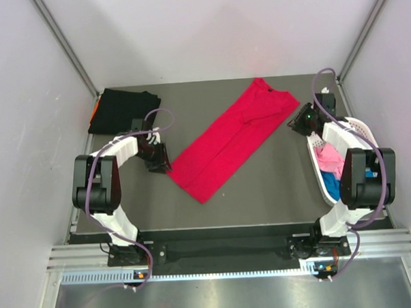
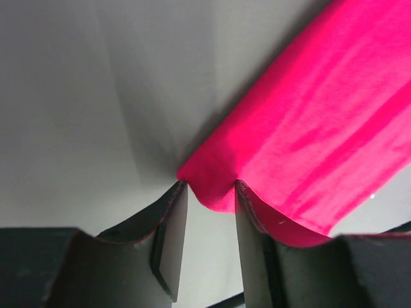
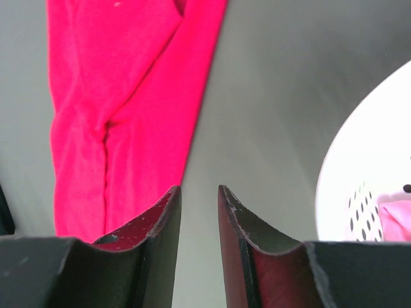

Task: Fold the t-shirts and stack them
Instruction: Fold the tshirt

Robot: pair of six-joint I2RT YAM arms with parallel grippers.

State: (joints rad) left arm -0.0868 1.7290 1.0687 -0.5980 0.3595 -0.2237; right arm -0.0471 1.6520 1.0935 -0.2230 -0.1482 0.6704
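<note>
The bright red t-shirt [image 1: 225, 143] lies as a long narrow strip, folded lengthwise, slanting across the table's middle. My left gripper [image 1: 160, 166] is at the strip's near left corner. In the left wrist view that red corner [image 2: 212, 192] sits between the tips of the left gripper [image 2: 209, 186], whose jaws stand apart. My right gripper [image 1: 296, 123] hovers just right of the shirt's far end; in its own view the right gripper [image 3: 199, 189] is open over bare table, with the red t-shirt [image 3: 122, 96] to its left. A black t-shirt [image 1: 125, 110] lies folded at the back left.
An orange edge [image 1: 95, 116] shows under the black shirt. A white lattice basket [image 1: 358, 130] at the right edge holds pink [image 1: 328, 159] and blue [image 1: 332, 184] cloth. In the right wrist view the basket [image 3: 359, 160] is close on the right. Grey walls enclose the table.
</note>
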